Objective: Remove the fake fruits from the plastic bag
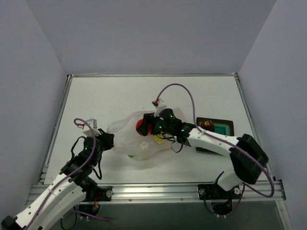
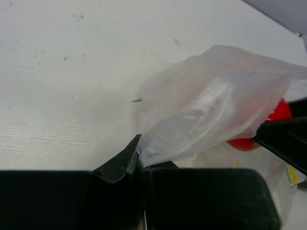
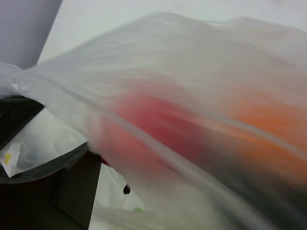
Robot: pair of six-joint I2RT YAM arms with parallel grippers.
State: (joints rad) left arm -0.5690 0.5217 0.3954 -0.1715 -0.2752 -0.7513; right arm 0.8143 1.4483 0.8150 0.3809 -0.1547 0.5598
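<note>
Pinches bag mid-table at its left corner, left gripper fingers together on the plastic. Reaches into bag with right gripper, fingers either side of red fruit; cannot tell whether clamped. Shows maroon fruit on tray at right.

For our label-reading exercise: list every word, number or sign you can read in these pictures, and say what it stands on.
None can be read.
The plastic bag bears only flower prints, no letters.
The black tray shows no legible marking.
</note>
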